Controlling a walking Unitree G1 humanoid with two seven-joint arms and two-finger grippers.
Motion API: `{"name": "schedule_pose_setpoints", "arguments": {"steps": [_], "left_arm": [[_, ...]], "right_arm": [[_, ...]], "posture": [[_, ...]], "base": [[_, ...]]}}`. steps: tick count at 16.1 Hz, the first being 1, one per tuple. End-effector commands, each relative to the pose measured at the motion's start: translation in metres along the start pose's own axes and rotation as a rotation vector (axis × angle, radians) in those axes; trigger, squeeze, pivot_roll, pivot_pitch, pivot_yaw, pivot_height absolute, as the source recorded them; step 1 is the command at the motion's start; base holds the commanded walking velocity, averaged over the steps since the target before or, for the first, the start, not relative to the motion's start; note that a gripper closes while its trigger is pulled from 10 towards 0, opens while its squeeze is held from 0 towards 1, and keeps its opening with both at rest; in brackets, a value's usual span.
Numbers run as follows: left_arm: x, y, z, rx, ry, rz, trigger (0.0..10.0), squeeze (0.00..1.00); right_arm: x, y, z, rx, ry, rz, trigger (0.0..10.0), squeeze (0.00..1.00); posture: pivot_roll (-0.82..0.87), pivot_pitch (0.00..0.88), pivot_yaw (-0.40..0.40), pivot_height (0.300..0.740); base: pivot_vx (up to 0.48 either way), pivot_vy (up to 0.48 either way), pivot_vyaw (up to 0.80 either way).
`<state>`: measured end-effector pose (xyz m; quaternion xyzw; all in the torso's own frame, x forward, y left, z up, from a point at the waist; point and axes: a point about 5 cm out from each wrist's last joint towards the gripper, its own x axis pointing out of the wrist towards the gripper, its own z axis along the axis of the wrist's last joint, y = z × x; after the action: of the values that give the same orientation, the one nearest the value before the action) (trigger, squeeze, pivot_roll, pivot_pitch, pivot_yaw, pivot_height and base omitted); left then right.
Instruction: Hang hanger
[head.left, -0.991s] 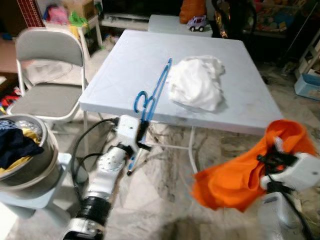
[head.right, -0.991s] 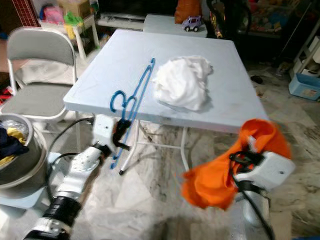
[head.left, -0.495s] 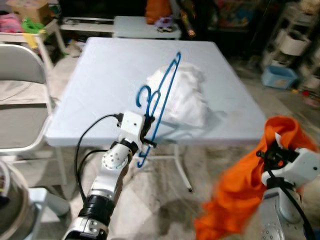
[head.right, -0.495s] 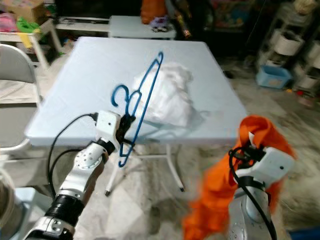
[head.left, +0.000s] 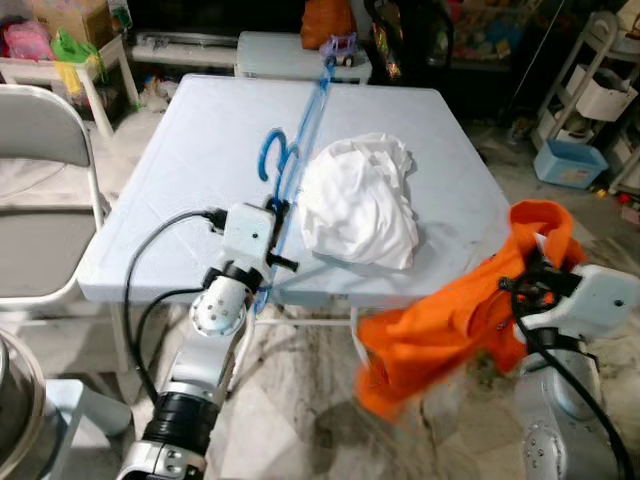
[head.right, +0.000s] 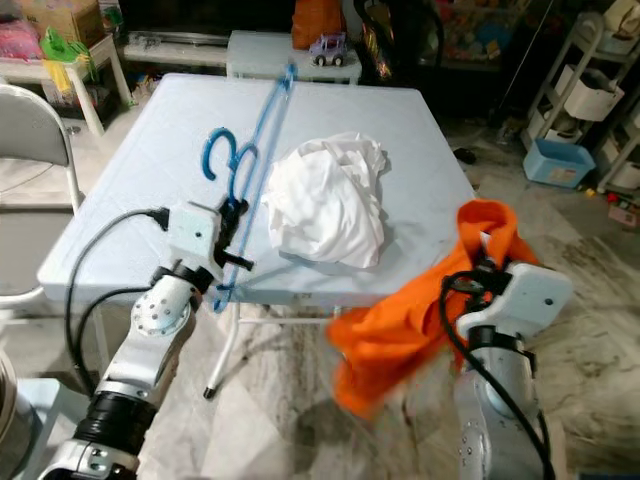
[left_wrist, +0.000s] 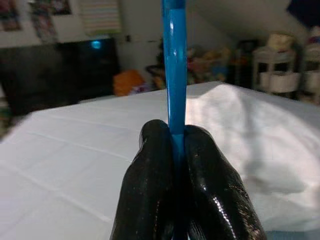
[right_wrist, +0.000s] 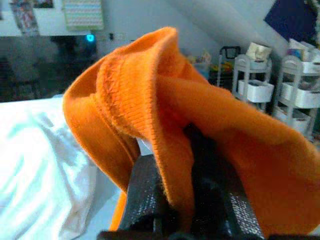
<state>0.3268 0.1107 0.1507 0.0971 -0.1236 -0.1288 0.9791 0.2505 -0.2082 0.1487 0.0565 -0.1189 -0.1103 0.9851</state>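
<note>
here the pale blue counter (head.left: 200, 150) takes up the middle of the scene, square, standing on a marbled floor (head.left: 310, 400) in a cluttered room. to the robot's left stands a grey folding chair (head.left: 40, 200), just beside the counter's edge. behind the counter sits a second, smaller pale table (head.left: 270, 55) with a little toy car (head.right: 327, 47) on it, and off to the right a white shelf trolley (head.left: 600, 95) and a light blue bin (head.left: 572, 160).

on the counter's near half lies a crumpled white cloth (head.left: 360, 200), bunched into a heap. an orange garment (head.left: 450, 320) hangs off the right side, below the counter's edge and above the floor, draped over the right gripper (right_wrist: 175, 165); the gripper's black fingers are pinched on a fold of the orange knit, holding it.

the blue hanger (head.left: 290, 160) stands raised over the counter, tilted away from the robot, its hook (head.left: 272, 155) curling to the left of the long bar and its far tip reaching toward the back edge of the counter. it passes just beside the white cloth; whether they touch i cannot tell. the left gripper (left_wrist: 177, 145) is closed tight on the hanger's shoulder near the hook, at the counter's near edge, the two black fingers (left_wrist: 150, 185) pressed together with the blue shoulder between them. a black cable (head.left: 150, 270) loops from the left wrist down along the silver arm.
</note>
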Motion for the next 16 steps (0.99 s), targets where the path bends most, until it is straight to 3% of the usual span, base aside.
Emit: {"name": "schedule_pose_setpoints", "arguments": {"steps": [1,6,12,16], "left_arm": [[-0.005,0.007,-0.01,0.045,0.057,0.046,10.0,0.0],[-0.004,0.005,-0.012,0.035,0.077,0.015,10.0,0.0],[-0.004,0.0,-0.011,0.02,0.074,-0.013,10.0,0.0],[-0.003,-0.002,-0.007,-0.01,0.053,-0.048,10.0,0.0]], "right_arm": [[0.002,0.0,0.005,0.001,-0.016,0.009,0.0,0.0],[-0.001,0.005,0.005,-0.055,-0.008,0.101,0.0,0.0],[0.001,0.007,0.005,-0.041,-0.019,0.091,0.0,0.0],[0.003,0.004,0.009,-0.03,-0.038,0.067,0.0,0.0]], "posture": [[0.22,0.085,-0.131,0.74],[0.21,0.088,-0.12,0.74],[0.22,0.088,-0.116,0.74],[0.22,0.085,-0.115,0.74]], "base": [[0.0,0.0,0.0],[0.0,0.0,0.0],[0.0,0.0,0.71],[0.0,0.0,0.0]]}}
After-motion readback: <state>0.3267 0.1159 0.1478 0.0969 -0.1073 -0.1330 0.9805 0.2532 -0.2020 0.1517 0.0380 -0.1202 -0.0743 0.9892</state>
